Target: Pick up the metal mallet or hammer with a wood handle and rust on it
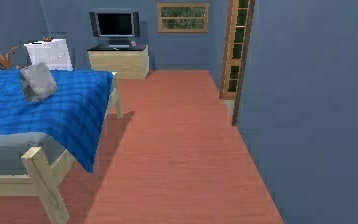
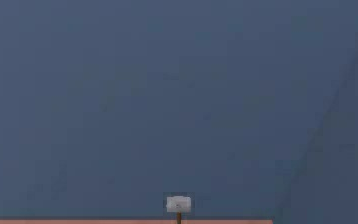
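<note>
Dim, even light; soft shadow beside the bed (image 1: 57,100).

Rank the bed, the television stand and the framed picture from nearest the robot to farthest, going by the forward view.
1. Bed, lower left, nearest.
2. Television stand, against the far wall.
3. Framed picture, on that wall, top middle.

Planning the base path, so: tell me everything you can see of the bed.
The bed stands on the reddish floor at the forward view's left, cut off by the edge. Pale wood frame, square posts. A blue checked cover lies over it and hangs down the side; grey shows beneath at the near end. A grey pillow rests on top.
</note>
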